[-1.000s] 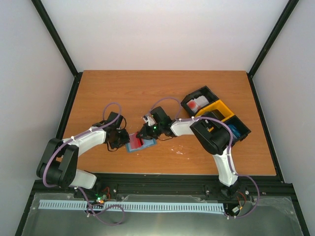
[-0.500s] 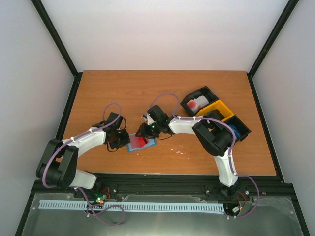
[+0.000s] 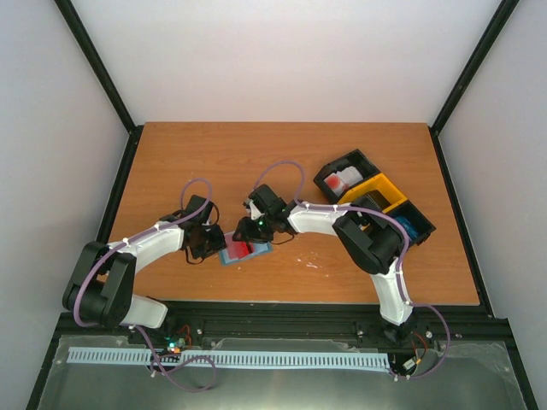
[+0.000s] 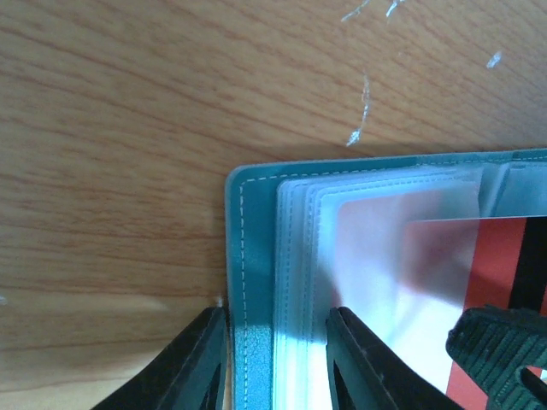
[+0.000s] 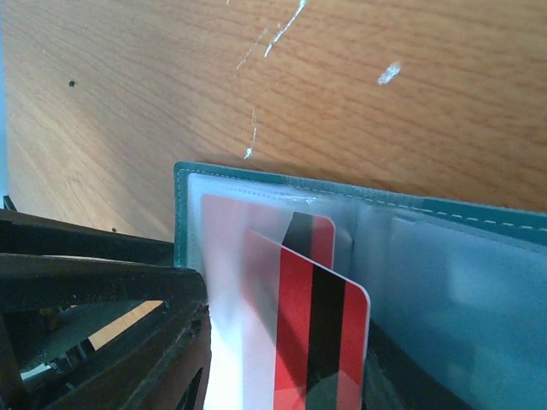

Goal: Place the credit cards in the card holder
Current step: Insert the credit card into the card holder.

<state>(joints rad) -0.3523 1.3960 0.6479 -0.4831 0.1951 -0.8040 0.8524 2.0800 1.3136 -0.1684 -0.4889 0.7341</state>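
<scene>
The teal card holder (image 3: 245, 252) lies open on the table, its clear sleeves (image 4: 299, 256) facing up. One red credit card (image 5: 299, 235) sits inside a sleeve. A second red card with a black stripe (image 5: 320, 333) leans part way into the pockets. My right gripper (image 3: 255, 229) hangs over the holder, and in its wrist view the gripper (image 5: 291, 376) is open, the striped card loose between its fingers. My left gripper (image 4: 278, 359) is at the holder's left edge, open. One finger stands beside the teal cover (image 4: 248, 282) and the other rests on the sleeves.
A black-and-yellow three-compartment tray (image 3: 376, 186) stands at the right, with a red-and-white item (image 3: 342, 181) in its far black section and something blue (image 3: 410, 229) in the near one. White scuffs (image 5: 282, 30) mark the wood beyond the holder.
My right gripper has opened and let go of the striped red card, which now leans in the holder; that wrist turned slightly. The left jaws widened a little.
</scene>
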